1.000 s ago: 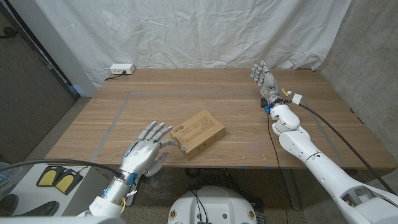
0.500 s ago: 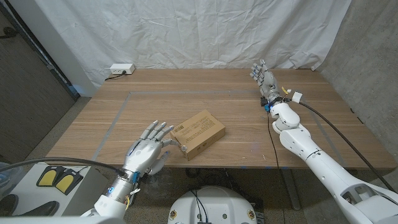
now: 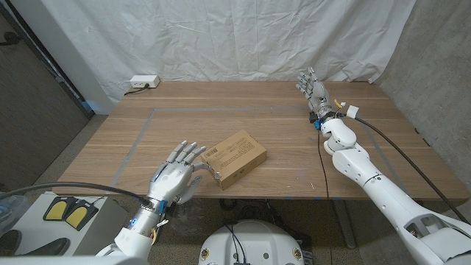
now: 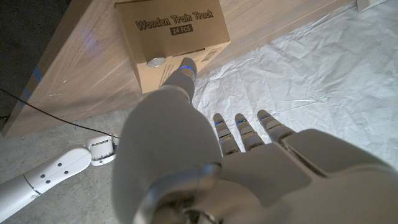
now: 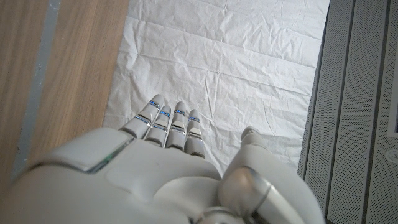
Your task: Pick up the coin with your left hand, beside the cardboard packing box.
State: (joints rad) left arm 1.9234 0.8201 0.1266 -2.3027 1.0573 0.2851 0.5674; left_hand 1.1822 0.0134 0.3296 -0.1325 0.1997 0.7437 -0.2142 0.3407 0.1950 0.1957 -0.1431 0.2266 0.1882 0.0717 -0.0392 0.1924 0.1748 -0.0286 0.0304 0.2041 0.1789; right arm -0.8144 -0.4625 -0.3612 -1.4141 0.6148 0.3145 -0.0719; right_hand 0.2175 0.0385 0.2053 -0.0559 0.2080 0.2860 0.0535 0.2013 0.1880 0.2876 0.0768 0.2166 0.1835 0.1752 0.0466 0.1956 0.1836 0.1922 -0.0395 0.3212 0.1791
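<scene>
Starting at the far left of the desk (image 3: 110, 158), a white power strip (image 3: 142, 82) lies by the back edge in front of the white backdrop sheet (image 3: 221, 37). Nearer the front, the left hand (image 3: 175, 177) hovers at the desk's near edge with its fingers spread wide and holding nothing; its index finger reaches right toward the near corner of the cardboard packing box (image 3: 234, 157). In the left wrist view the index fingertip sits just beside the coin (image 4: 155, 61), a small silver disc lying against the box's near side at the desk surface, though whether finger and coin actually touch is hard to tell from that angle. The box lies flat near the middle of the desk, turned at an angle, its side printed "Wooden Train Track 24 PCS". Thin tape lines (image 3: 140, 136) mark a rectangle on the wood around it. Well to the right and far back, the right hand (image 3: 312, 90) is open, fingers extended and apart, pointing toward the backdrop, with a black cable (image 3: 383, 136) trailing along its arm.
</scene>
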